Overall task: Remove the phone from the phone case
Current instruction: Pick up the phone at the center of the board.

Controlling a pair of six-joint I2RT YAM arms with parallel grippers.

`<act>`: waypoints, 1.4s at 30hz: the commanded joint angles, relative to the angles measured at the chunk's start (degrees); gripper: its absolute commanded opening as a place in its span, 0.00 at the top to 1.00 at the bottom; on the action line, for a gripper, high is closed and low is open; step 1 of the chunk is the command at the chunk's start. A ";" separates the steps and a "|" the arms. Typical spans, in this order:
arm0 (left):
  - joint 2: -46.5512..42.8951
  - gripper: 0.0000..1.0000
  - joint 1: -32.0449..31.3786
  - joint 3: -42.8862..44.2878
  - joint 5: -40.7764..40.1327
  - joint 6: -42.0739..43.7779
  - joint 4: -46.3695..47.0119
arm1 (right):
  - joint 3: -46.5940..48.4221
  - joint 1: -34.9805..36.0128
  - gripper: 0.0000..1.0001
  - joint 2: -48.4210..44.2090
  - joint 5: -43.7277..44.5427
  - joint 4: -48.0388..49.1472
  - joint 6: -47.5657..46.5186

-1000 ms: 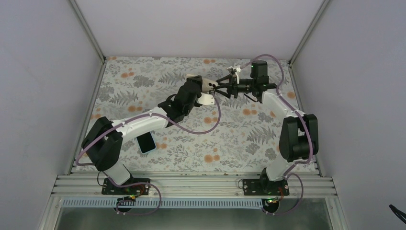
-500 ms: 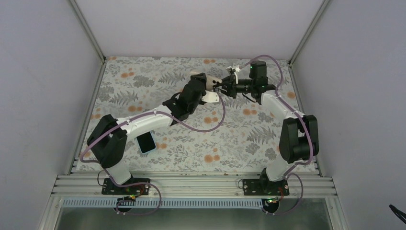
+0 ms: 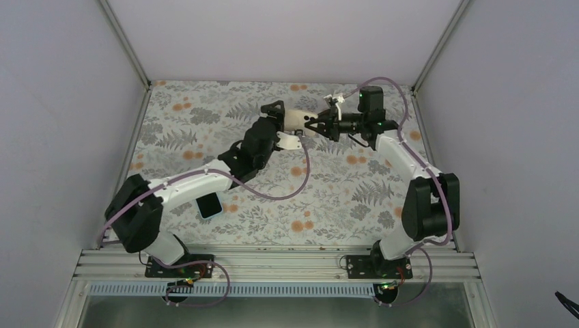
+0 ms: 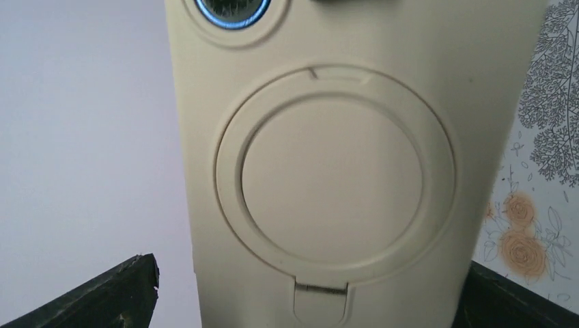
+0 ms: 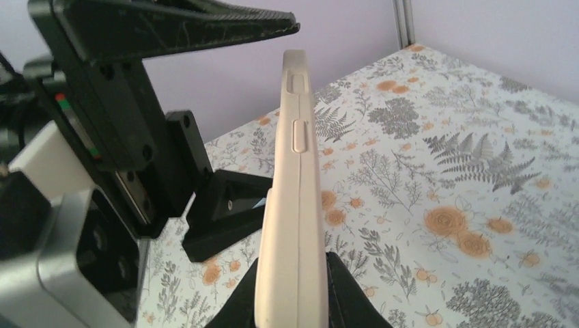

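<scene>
My right gripper (image 5: pixel 290 301) is closed on one end of the beige phone case (image 5: pixel 295 171), holding it edge-on above the flowered worktop (image 3: pixel 341 198). My left gripper (image 4: pixel 308 283) is open around the case, with a gap on one side. The phone (image 4: pixel 231 5) lies apart on the worktop. With just one thin pinch holding it, a push from the left could twist the case loose and drop both.

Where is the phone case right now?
In the top view, the phone case is held above the far middle of the table, between the left hand and the right hand, which pinches one end.
</scene>
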 commanded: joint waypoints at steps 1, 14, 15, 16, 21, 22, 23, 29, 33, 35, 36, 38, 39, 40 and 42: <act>-8.05 0.00 2.50 2.20 2.60 -1.05 -7.86 | 4.25 -0.61 0.97 -3.90 5.28 -6.26 -7.90; 0.45 0.00 23.56 46.43 45.02 -17.34 -83.08 | 3.25 5.47 0.97 -14.37 34.31 -12.88 -36.40; 3.64 0.00 24.24 49.20 47.28 -17.97 -87.22 | 1.38 6.94 0.97 -16.13 38.77 -11.49 -38.44; 5.13 0.00 24.59 51.93 49.34 -18.72 -91.63 | -0.66 8.67 0.97 -18.14 42.32 -9.60 -41.01; 11.14 0.00 24.74 52.68 53.87 -26.27 -93.92 | -11.13 15.43 0.96 -27.10 54.99 0.41 -53.32; 11.83 0.00 24.74 52.88 55.17 -27.47 -93.92 | -13.14 16.54 0.97 -28.31 57.06 2.36 -55.92; 12.81 0.00 24.74 53.65 56.61 -28.88 -93.92 | -14.79 17.84 0.97 -29.22 59.37 4.08 -58.23; 18.69 0.00 26.98 63.97 65.36 -40.94 -93.99 | -24.26 24.25 0.97 -31.26 70.08 17.18 -71.63; 20.09 0.00 27.66 63.94 68.48 -48.16 -94.01 | -35.37 28.75 0.97 -34.62 74.87 34.88 -83.67; 20.57 0.00 27.81 62.67 69.90 -50.67 -94.01 | -38.05 30.17 0.97 -35.48 75.31 41.19 -87.36; 20.83 0.00 27.75 62.06 70.43 -52.00 -93.97 | -39.11 30.59 0.97 -35.61 75.59 43.78 -88.69; 21.33 0.00 27.95 60.77 72.68 -53.92 -94.01 | -42.37 31.08 0.97 -35.63 75.26 51.27 -92.74; 21.58 0.00 28.10 60.22 73.95 -54.96 -94.01 | -44.27 31.14 0.97 -35.51 74.44 55.94 -95.47; 22.00 0.00 28.31 59.94 75.48 -55.95 -94.01 | -46.23 31.33 0.97 -35.18 73.42 60.66 -97.87; 22.65 0.00 28.80 59.39 80.89 -57.37 -94.01 | -48.74 32.10 0.97 -34.15 71.99 67.06 -102.21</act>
